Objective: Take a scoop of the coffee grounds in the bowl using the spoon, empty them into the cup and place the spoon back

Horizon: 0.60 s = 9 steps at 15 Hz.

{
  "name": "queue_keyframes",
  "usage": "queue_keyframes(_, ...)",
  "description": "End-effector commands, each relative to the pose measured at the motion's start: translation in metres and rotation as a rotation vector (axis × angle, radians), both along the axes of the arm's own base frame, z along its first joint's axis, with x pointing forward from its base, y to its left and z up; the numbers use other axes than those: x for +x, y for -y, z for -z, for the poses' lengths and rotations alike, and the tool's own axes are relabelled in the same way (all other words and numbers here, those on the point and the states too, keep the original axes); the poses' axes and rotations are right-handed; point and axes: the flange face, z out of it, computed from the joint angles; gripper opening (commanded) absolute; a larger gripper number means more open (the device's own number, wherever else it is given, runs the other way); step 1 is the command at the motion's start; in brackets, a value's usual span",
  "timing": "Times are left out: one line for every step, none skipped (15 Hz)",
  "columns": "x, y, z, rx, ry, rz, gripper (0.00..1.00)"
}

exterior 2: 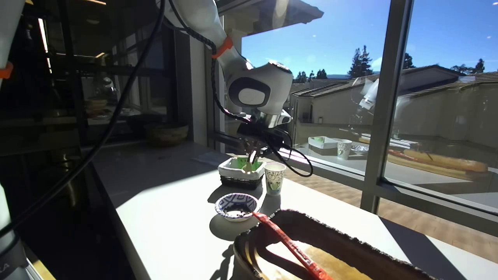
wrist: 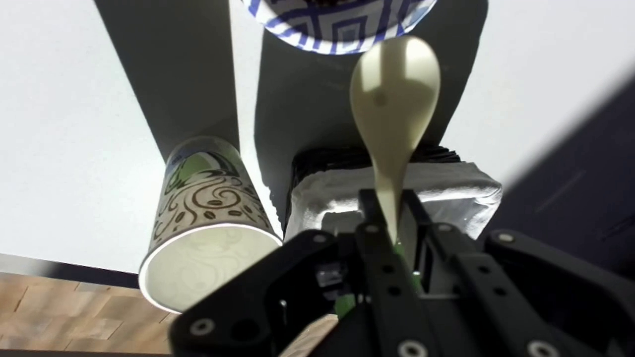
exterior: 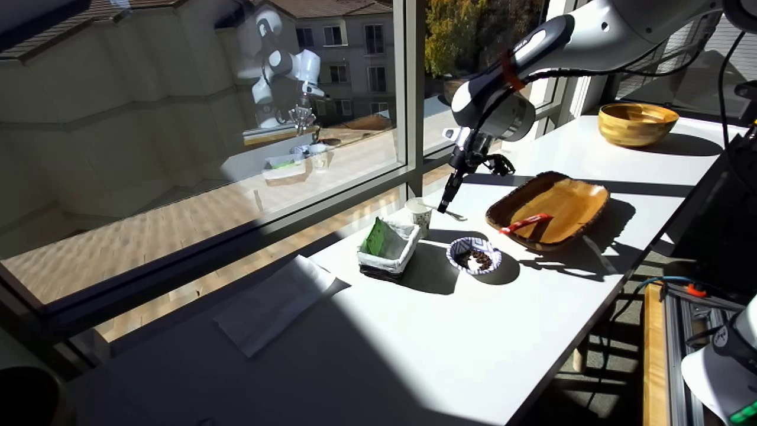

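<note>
From well back, an exterior view looks down the long white table [exterior: 473, 331]; an exterior view facing roughly opposite has the oblong brown wooden tray [exterior 2: 334, 252] nearest. The wrist view looks closely downward. All 3 share the round blue-and-white bowl [wrist: 317, 29].

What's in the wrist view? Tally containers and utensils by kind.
Bowls: 1, a patterned bowl, partly out of frame
Cups: 1, a printed cup
Baskets: 1, a lined basket
Spoons: 1, a cream spoon, in the gripper
Total: 4
</note>
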Motion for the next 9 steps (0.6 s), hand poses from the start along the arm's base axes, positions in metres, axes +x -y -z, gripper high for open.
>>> queue_keyframes(-0.026,-0.002,0.012,-0.002,0.018,0.030,0.03)
queue_keyframes(-0.032,-0.001,0.017,-0.001,0.019,0.042,0.03)
queue_keyframes(-0.039,0.000,0.023,0.004,0.020,0.057,0.03)
queue_keyframes(-0.046,0.001,0.028,0.002,0.017,0.070,0.03)
queue_keyframes(-0.052,0.002,0.033,0.005,0.017,0.081,0.03)
queue_keyframes(-0.057,0.003,0.038,-0.003,0.021,0.094,0.03)
queue_keyframes(-0.062,0.004,0.042,-0.010,0.022,0.104,0.03)
queue_keyframes(-0.066,0.007,0.046,-0.022,0.031,0.118,0.03)
queue_keyframes(-0.069,0.008,0.050,-0.030,0.036,0.128,0.03)
